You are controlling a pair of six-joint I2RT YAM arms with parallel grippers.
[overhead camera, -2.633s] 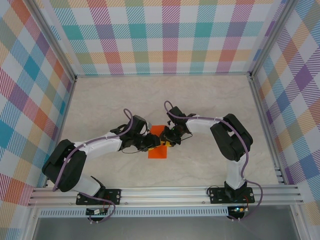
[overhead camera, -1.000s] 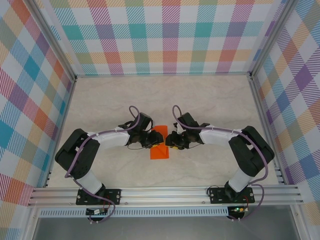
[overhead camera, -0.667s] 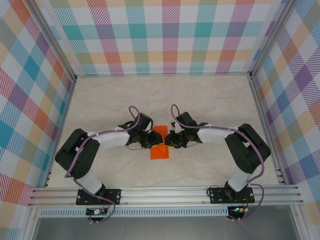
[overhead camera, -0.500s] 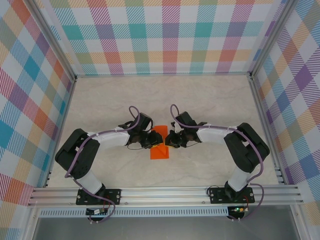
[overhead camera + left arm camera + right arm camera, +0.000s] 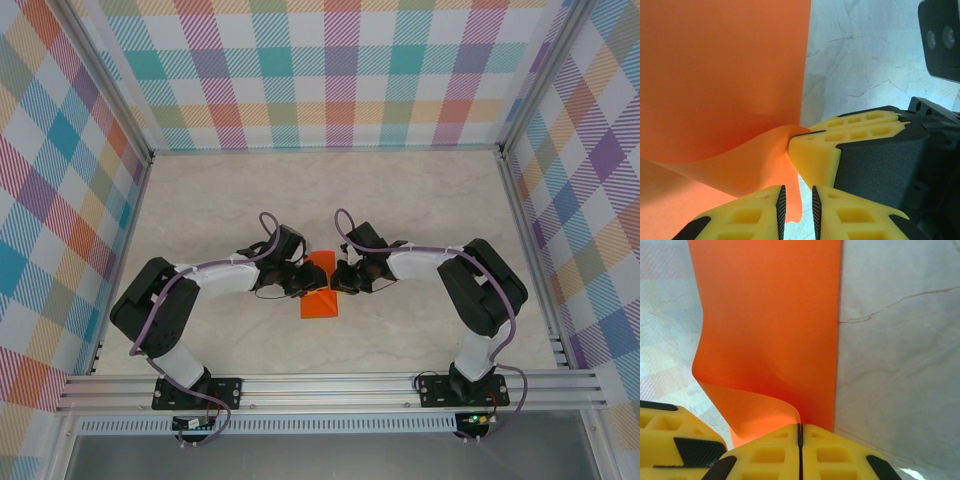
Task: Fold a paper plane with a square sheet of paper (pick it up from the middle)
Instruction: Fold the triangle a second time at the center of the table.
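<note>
The square sheet of paper (image 5: 320, 303) lay on the desk (image 5: 430, 210), mid-workspace, directly between the two arms. From above it read taller than wide. It was either doubled over once or had one side lifted, and that view didn't settle which.

Right fingers (image 5: 770, 457): pressed together with no gap at the seam, and a curled-up edge of the paper (image 5: 770, 315) ran into them. They were clamped on the sheet. Ahead of them the rest lay flat, with the right edge straight and the left edge bowing up off the desk (image 5: 890, 340).

Left fingers (image 5: 745, 220): slightly apart. A flap of the raised paper (image 5: 715, 75) hung in the narrow gap, with desk showing through beside it, so there was no clamp. One of the right fingers (image 5: 840, 145) sat just beside them, touching the raised fold.

Step, as a judgement: an early fold. An edge was picked up near the middle, ready to be carried over. There was no nose and no centre ridge, so most of the plane was not yet done.

The next move called for the left fingers to close on the flap or back clear of it. The lifted edge then had to travel across to the far edge, line up square and get pressed into a crease. The two sets of fingers were crowded, so clearance mattered. Thin paper held at one point could skew or slip.
</note>
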